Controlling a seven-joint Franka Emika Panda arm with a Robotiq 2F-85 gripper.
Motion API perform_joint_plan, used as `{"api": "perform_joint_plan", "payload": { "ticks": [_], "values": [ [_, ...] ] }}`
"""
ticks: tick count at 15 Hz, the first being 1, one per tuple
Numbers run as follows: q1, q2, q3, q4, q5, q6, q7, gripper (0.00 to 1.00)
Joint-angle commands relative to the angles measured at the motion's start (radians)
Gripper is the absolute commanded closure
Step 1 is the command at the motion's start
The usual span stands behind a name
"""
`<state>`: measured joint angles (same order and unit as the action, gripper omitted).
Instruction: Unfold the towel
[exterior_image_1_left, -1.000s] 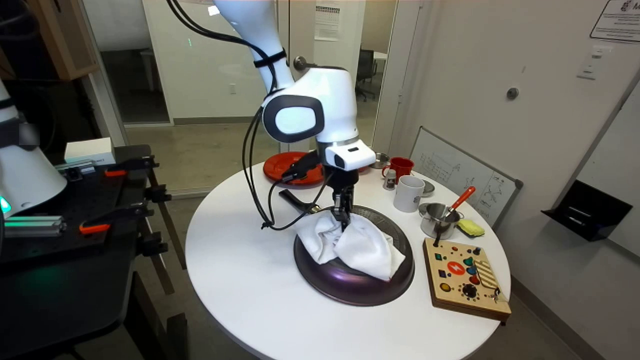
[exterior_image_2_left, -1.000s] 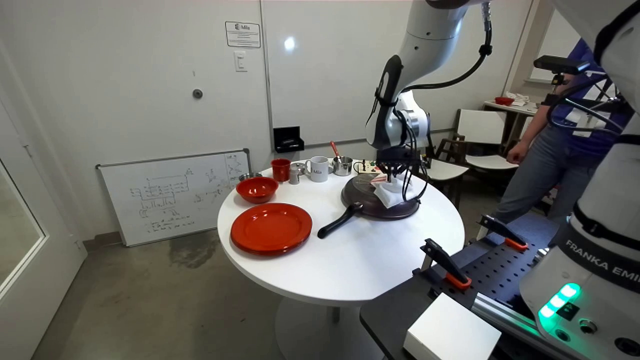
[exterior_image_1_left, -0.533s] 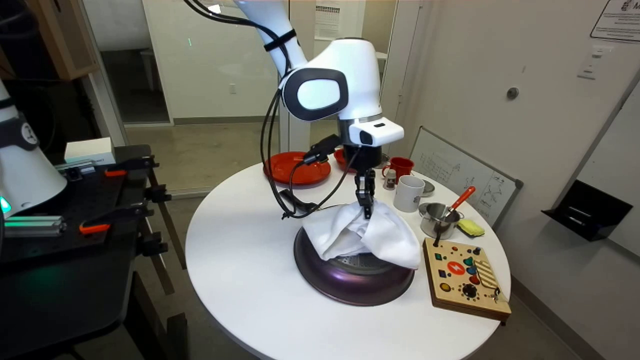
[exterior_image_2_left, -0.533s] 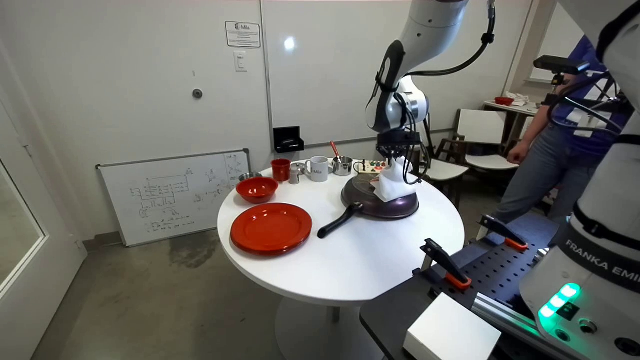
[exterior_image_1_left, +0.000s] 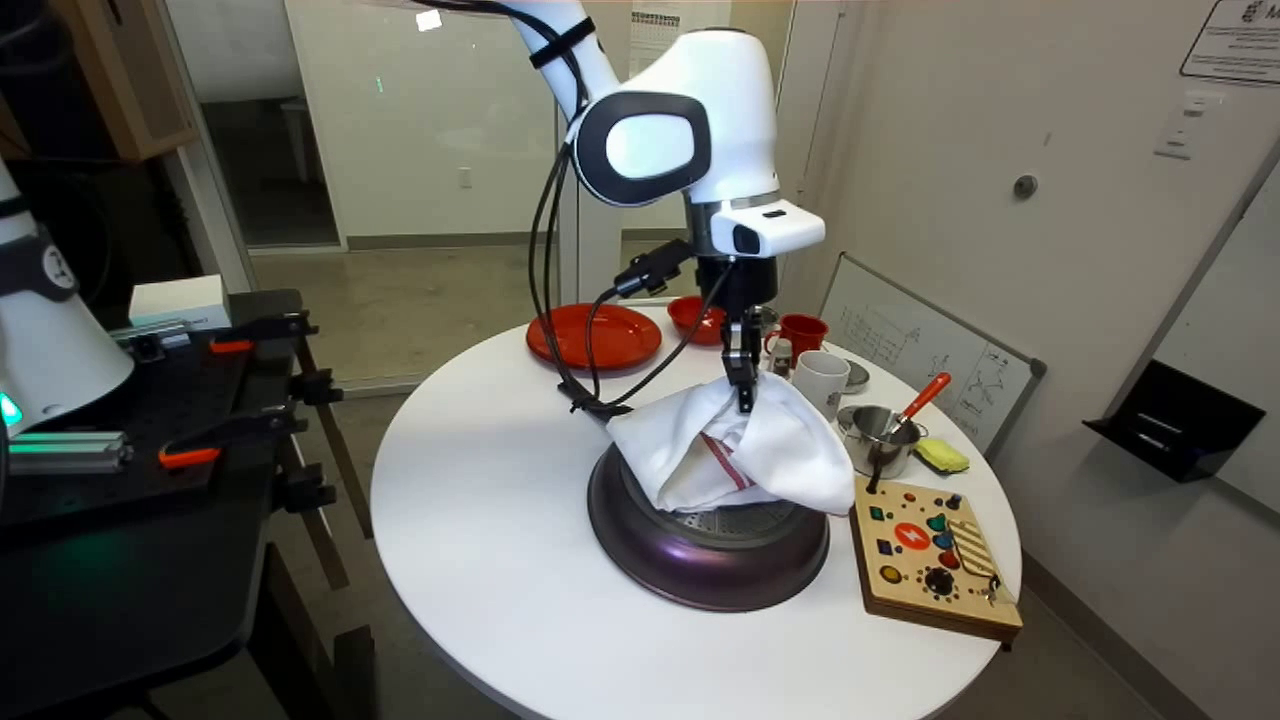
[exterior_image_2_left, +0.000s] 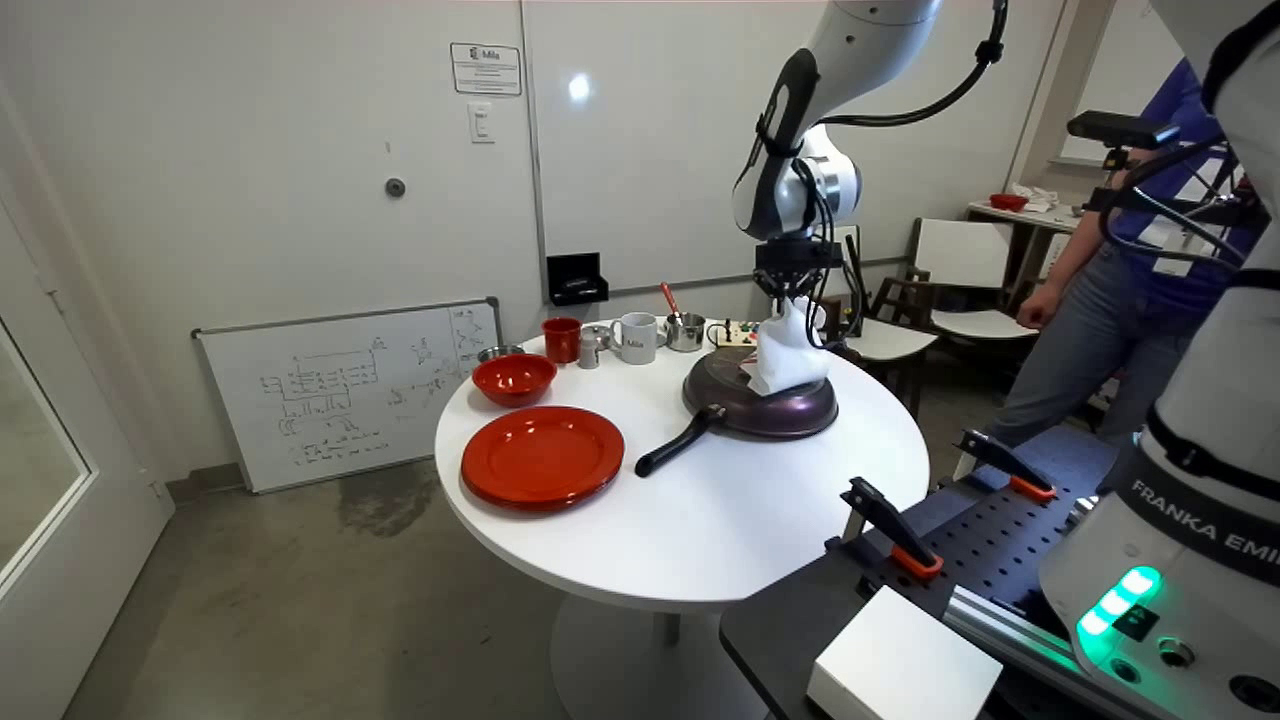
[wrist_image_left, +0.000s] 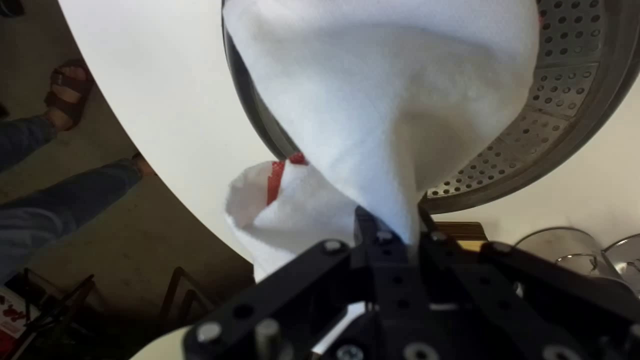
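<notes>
The white towel hangs in folds from my gripper over the upside-down dark pan. In an exterior view a red stripe shows inside a fold, and the lower edges of the cloth drape on or just above the pan's base. From the opposite side the towel looks gathered into a narrow white bundle. In the wrist view a pinched fold of the towel runs between the fingertips of the gripper, which is shut on it. A loose flap with a red stripe falls to one side there.
A wooden button box lies beside the pan. Near it stand a metal pot with a red-handled utensil and a white mug. Red plates and a red bowl sit by the pan's handle. A person stands behind.
My gripper has risen and shifted toward the mugs and pot, holding the towel. The towel has lifted off much of the pan, lengthened downward, and a red stripe has come into sight.
</notes>
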<state>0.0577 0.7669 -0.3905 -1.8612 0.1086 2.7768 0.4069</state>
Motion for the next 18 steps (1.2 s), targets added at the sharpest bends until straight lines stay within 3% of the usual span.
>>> {"api": "perform_joint_plan", "payload": {
  "ticks": [1,3,5,8,18],
  "values": [
    [0.003,-0.096,-0.007,-0.101,-0.018,0.005,0.032,0.96],
    [-0.004,-0.138,0.000,-0.149,-0.020,0.004,0.019,0.96],
    [-0.059,-0.191,0.070,-0.199,-0.011,0.007,-0.076,0.96],
    [-0.088,-0.239,0.109,-0.268,-0.012,-0.007,-0.120,0.96],
    [-0.091,-0.394,0.092,-0.486,-0.074,-0.028,-0.125,0.96]
  ]
}}
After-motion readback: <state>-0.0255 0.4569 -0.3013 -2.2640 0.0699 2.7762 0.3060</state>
